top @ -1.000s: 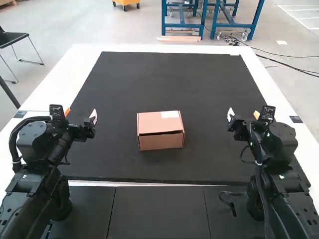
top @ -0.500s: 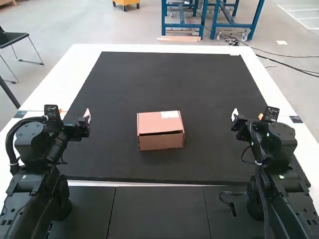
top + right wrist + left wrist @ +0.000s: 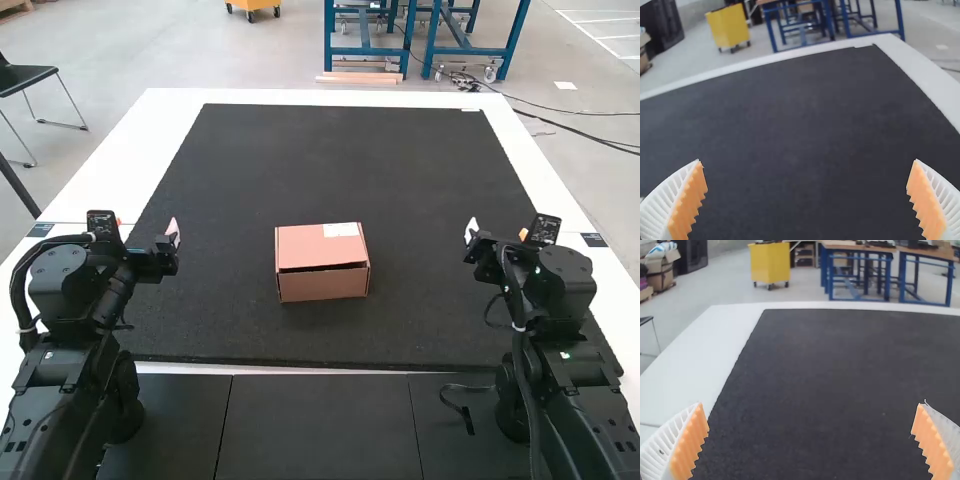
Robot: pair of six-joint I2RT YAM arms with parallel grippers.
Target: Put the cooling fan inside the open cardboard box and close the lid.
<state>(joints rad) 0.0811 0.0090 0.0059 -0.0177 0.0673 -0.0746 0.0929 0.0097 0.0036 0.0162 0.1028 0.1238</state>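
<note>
A small brown cardboard box [image 3: 322, 260] stands in the middle of the black mat [image 3: 340, 160], its top flaps lying flat and shut, with a white label on top. My left gripper [image 3: 148, 236] hovers at the mat's left edge, well apart from the box, open with nothing between its fingers. My right gripper [image 3: 493, 238] hovers at the mat's right edge, also open and holding nothing. In the left wrist view the left gripper [image 3: 807, 412] spans bare mat between its orange pads [image 3: 689, 442]. In the right wrist view the right gripper [image 3: 806, 165] does the same, pads [image 3: 687, 197] wide apart.
The black mat covers most of the white table [image 3: 120, 150], with a white margin on the left, right and far sides. A dark panel [image 3: 320, 425] runs along the near edge between the arm bases.
Both grippers have drawn back outward from the box, the left one farther to the left, the right one slightly to the right. The box has not moved.
</note>
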